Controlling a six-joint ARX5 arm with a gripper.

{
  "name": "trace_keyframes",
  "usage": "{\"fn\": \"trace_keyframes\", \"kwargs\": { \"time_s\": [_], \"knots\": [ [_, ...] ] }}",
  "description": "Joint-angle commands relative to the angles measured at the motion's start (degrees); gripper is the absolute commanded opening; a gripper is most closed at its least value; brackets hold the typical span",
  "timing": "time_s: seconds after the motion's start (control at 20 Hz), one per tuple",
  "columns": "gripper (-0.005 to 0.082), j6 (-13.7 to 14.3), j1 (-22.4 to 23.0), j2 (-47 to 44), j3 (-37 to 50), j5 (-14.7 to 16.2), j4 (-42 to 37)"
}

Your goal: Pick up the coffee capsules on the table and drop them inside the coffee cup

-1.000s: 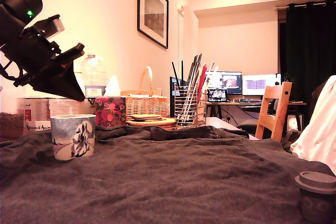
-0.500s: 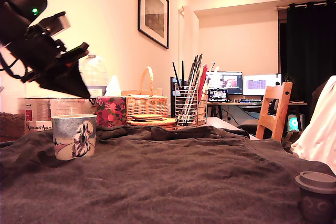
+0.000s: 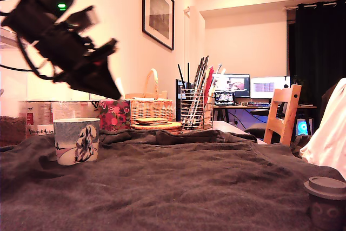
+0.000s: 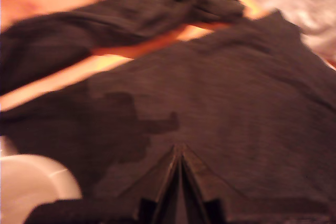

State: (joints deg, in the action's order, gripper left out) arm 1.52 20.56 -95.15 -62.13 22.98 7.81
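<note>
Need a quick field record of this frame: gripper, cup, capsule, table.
gripper: black gripper, fingers together, nothing seen between them; in the air above the cloth, to the right of the cup
cup: pale blue-white mug with dark shaggy figure, upright at the exterior view's left
capsule: dark grey capsule with flat rimmed lid, on the cloth at the exterior view's lower right
table: wrinkled dark brown-grey cloth

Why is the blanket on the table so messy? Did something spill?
Nothing looks spilled. The dark cloth is just wrinkled and bunched at the far edge. The mug stands upright, and a grey capsule sits near the corner.
</note>
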Motion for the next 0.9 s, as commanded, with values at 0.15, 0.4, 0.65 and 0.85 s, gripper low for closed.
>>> {"fn": "trace_keyframes", "kwargs": {
  "time_s": [0.15,0.4,0.65,0.85],
  "knots": [
    [-0.0023,0.4,3.0,5.0,-0.2,0.8,0.2],
    [-0.0024,0.5,6.4,7.5,-0.1,2.2,0.3],
    [-0.0024,0.7,9.5,8.9,2.0,3.3,-0.9],
    [-0.0024,0.6,10.9,11.0,5.8,4.6,-3.8]
  ]
}}
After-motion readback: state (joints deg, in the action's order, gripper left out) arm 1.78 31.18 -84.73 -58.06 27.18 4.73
